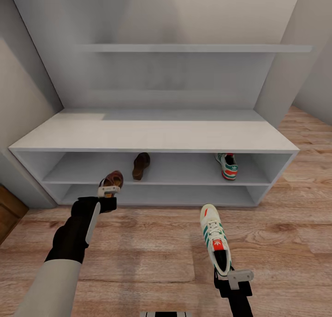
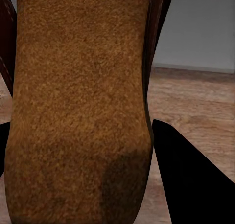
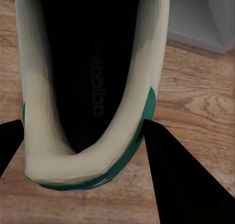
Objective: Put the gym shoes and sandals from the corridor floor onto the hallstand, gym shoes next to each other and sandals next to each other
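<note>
Each gripper holds one shoe in front of the shoe rack (image 1: 152,134).

The left gripper (image 1: 109,189) holds a sandal (image 1: 112,179) at the shelf edge, just left of the other sandal (image 1: 140,165). The right gripper (image 1: 234,277) holds a sneaker (image 1: 214,236) over the floor (image 1: 286,224), toe pointing at the rack; its mate (image 1: 227,165) sits ahead, slightly right.

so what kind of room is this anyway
Most likely a home hallway or entryway: a low pale shoe rack stands against the wall on a wood plank floor, with a sandal and a sneaker already on its upper shelf.
</note>
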